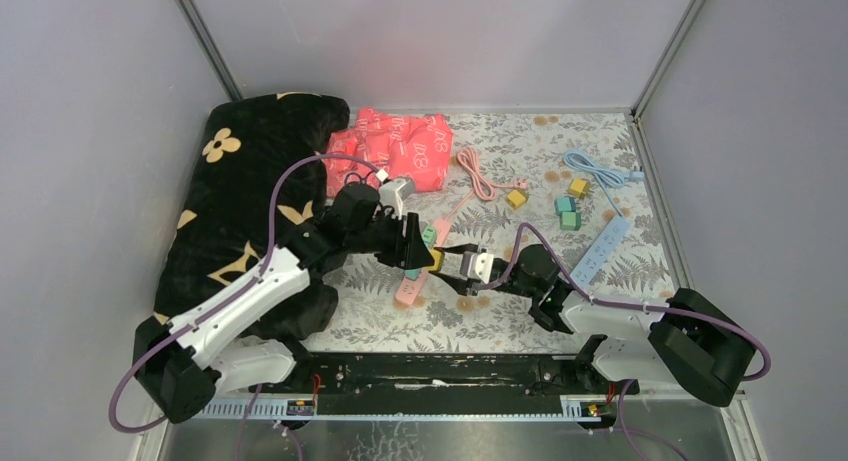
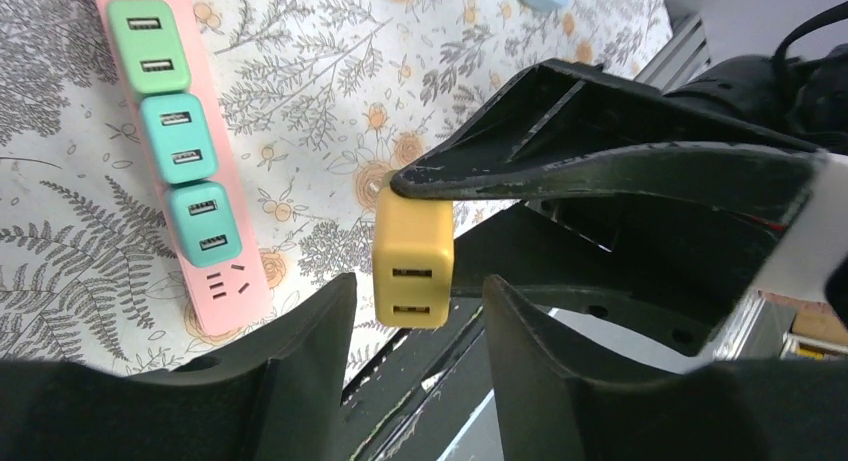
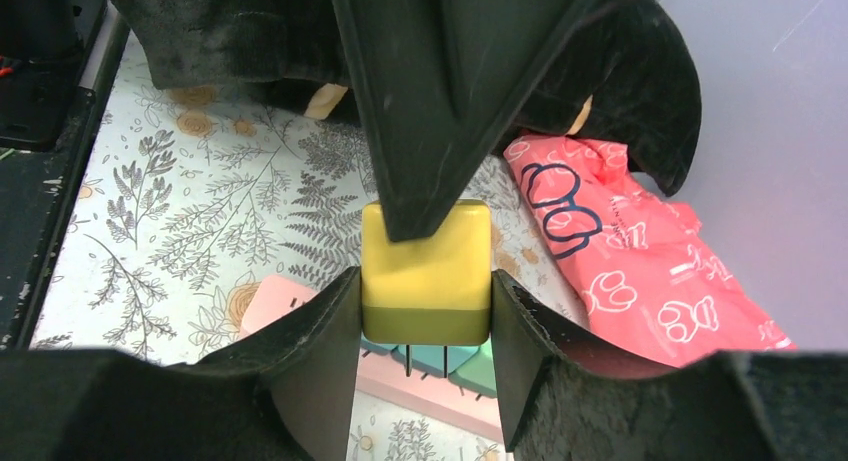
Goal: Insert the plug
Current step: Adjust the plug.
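Observation:
A yellow plug cube [image 3: 427, 266] sits between my right gripper's [image 3: 425, 316] fingers, which are shut on its two sides. Its two prongs point down, high above the pink power strip [image 3: 272, 299]. In the left wrist view the yellow plug [image 2: 412, 271] hangs in the air under a right finger [image 2: 600, 151]. My left gripper [image 2: 418, 326] is open, with the plug's end between its tips and a gap on each side. The pink strip [image 2: 228, 293] holds one green and two teal plugs [image 2: 178, 141]. In the top view both grippers meet over the strip [image 1: 410, 286].
A black flowered cushion [image 1: 250, 201] lies at the left, under the left arm. A red packet [image 1: 400, 146] and a pink cable [image 1: 478, 176] lie behind. At the right are a blue power strip [image 1: 600, 246], its cable [image 1: 600, 169] and loose cubes [image 1: 570, 221].

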You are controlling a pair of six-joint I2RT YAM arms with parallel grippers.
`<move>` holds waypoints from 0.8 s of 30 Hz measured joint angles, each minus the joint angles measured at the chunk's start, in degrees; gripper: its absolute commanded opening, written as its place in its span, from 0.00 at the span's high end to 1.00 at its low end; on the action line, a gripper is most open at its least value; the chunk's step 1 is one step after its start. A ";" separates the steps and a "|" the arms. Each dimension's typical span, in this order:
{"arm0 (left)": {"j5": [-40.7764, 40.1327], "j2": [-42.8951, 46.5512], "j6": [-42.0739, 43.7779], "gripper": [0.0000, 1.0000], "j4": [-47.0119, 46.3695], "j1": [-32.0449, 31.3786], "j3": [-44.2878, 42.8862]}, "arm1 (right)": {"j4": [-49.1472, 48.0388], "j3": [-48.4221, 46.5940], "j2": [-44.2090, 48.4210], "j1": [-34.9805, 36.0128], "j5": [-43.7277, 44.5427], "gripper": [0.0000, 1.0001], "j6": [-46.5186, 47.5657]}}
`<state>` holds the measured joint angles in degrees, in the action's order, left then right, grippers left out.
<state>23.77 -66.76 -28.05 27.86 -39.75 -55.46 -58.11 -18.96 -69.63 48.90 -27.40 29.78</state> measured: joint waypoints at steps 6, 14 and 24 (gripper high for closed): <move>-2.03 4.70 -3.19 0.40 -5.22 0.00 4.74 | -2.05 1.53 -0.63 0.00 1.49 0.81 -2.51; -2.91 4.31 -6.10 0.42 -9.42 0.00 7.26 | -4.76 2.01 -0.66 0.00 2.93 0.81 -4.31; -2.34 2.91 -8.76 0.74 -13.94 0.00 7.96 | -7.08 2.38 -1.36 0.00 4.35 0.81 -5.31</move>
<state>21.43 -63.86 -36.82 13.91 -39.75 -47.51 -65.19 -16.58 -70.98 48.90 -23.05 24.47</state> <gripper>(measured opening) 0.399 0.521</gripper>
